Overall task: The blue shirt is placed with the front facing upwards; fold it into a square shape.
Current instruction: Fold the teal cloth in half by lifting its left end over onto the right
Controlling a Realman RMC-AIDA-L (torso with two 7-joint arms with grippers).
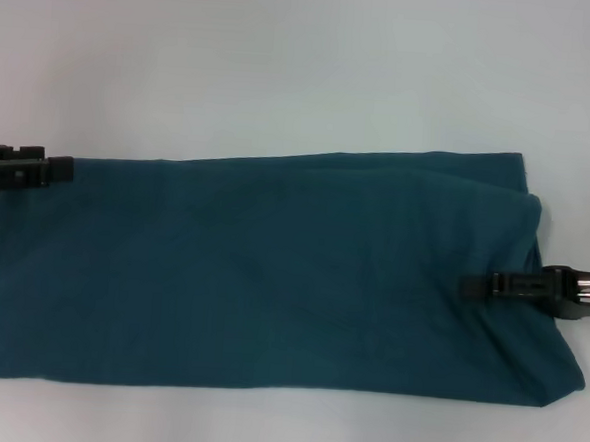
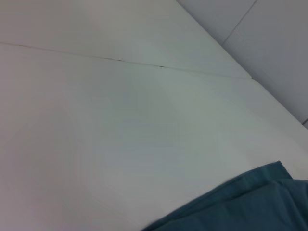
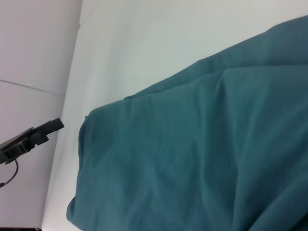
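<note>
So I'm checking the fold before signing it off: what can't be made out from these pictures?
- Blue shirt: its left end is cut off by the head view's edge, so its outline is incomplete.
- Any front print: only plain fabric faces up; folded layers hide the rest.
- Left gripper and right gripper: whether either pinches cloth is not shown; the wrist views miss their own fingers.

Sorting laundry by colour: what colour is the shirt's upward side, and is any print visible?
Plain dark teal-blue shirt, no print visible; clearest in the head view.
</note>
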